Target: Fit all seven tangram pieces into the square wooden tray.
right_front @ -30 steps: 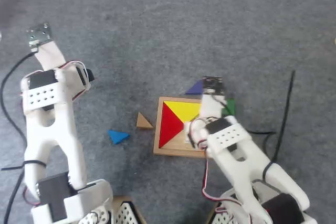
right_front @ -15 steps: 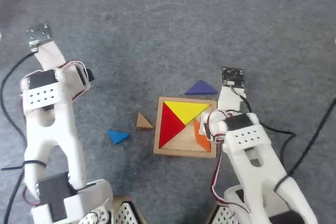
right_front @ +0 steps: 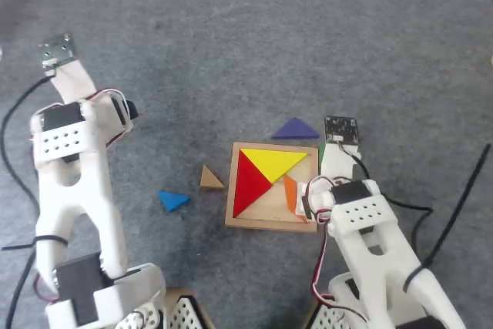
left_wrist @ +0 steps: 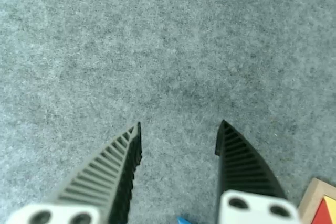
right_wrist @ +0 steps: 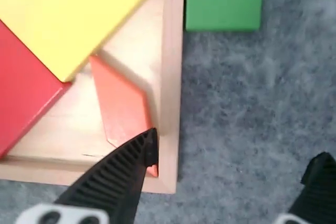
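The square wooden tray [right_front: 229,194] lies mid-table and holds a red triangle [right_front: 250,182], a yellow triangle [right_front: 276,161] and an orange piece [right_front: 293,194] against its right wall. Loose on the carpet are a purple triangle [right_front: 296,129], a brown triangle [right_front: 209,178] and a blue triangle [right_front: 172,200]. A green piece [right_wrist: 224,1] lies just outside the tray's rim [right_wrist: 172,77]. My right gripper [right_wrist: 233,156] is open, one finger over the orange piece's [right_wrist: 123,108] corner, the other over carpet. My left gripper [left_wrist: 180,127] is open over bare carpet, holding nothing.
Grey carpet covers the whole table. The left arm [right_front: 77,144] stands tall at the left, well away from the tray. The right arm [right_front: 362,221] rises just right of the tray, and a black cable [right_front: 454,206] trails at the right edge.
The right arm has swung off the tray's right side, uncovering the orange piece lying in the tray. The left arm has not moved.
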